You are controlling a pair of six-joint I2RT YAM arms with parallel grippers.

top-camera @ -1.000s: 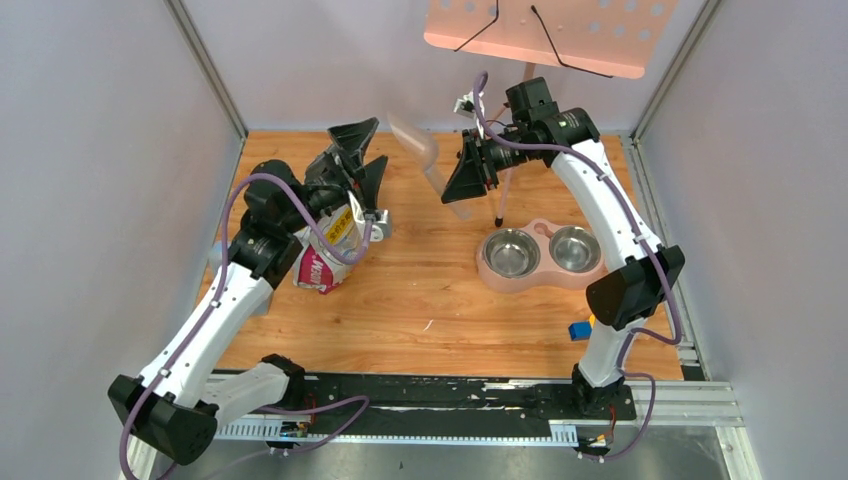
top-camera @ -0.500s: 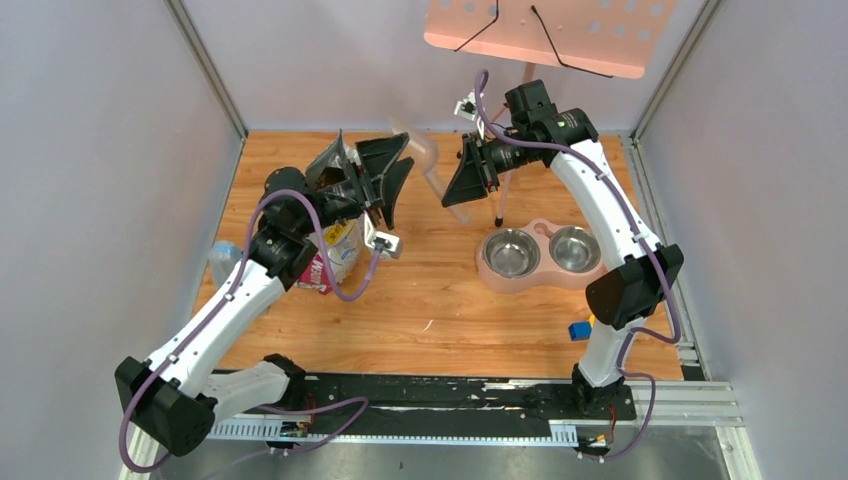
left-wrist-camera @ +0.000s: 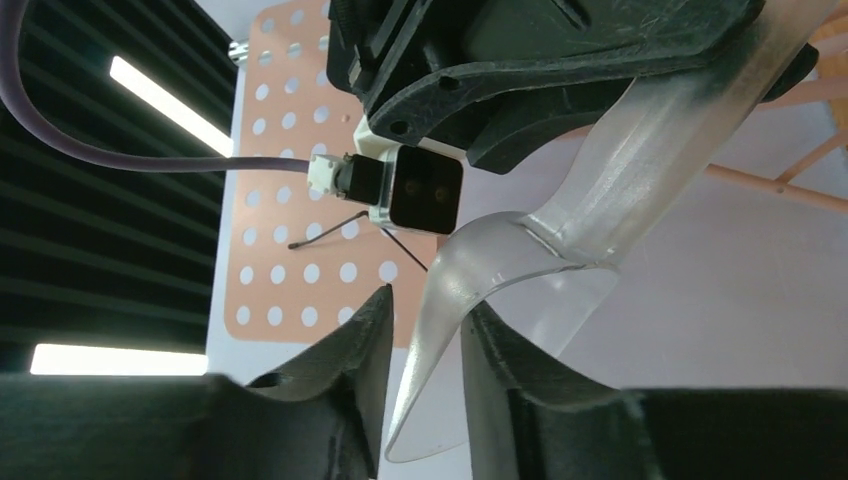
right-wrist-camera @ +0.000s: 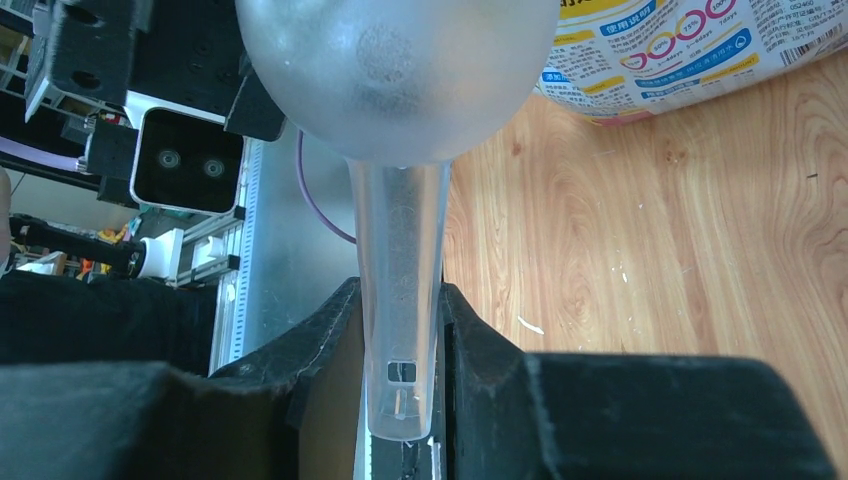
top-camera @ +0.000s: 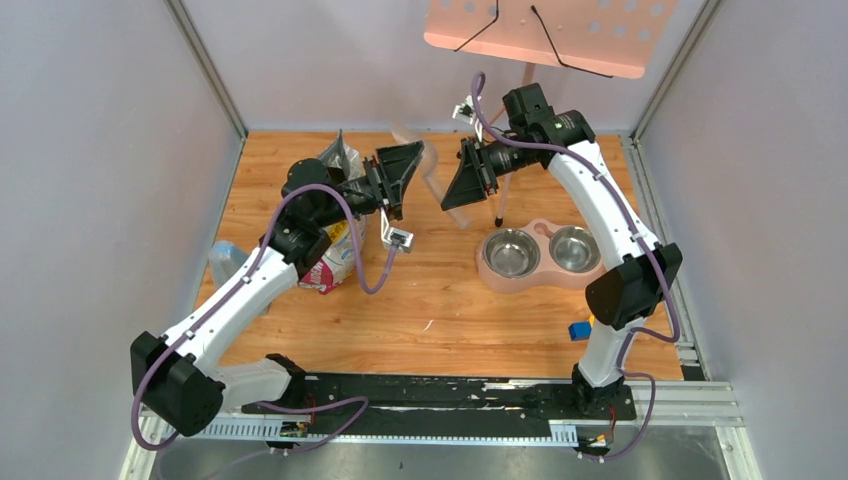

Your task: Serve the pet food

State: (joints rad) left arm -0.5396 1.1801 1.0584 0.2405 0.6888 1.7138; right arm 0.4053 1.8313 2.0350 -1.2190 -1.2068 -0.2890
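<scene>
pet food hidden; right fingers [right-wrist-camera: 320, 340] clamp scoop handle [right-wrist-camera: 400, 250]; left fingers [left-wrist-camera: 355, 360] narrowly straddle scoop rim [left-wrist-camera: 440, 330], grip unclear.

From above, the scoop [top-camera: 437, 180] is only a faint blur, its inside unreadable. My left arm [top-camera: 245, 290] covers much of the bag [top-camera: 340, 250]; what it holds is hidden. My right wrist camera cuts the scoop's bowl off at 12 o'clock, the bag at 1 o'clock. Whether my left claw [left-wrist-camera: 427, 300] truly pinches the scoop's rim, I cannot tell.

Wooden table [top-camera: 430, 290]; printed bag [top-camera: 325, 272] left; pink twin-bowl feeder [top-camera: 543, 240] right; blue block [top-camera: 579, 330].
</scene>
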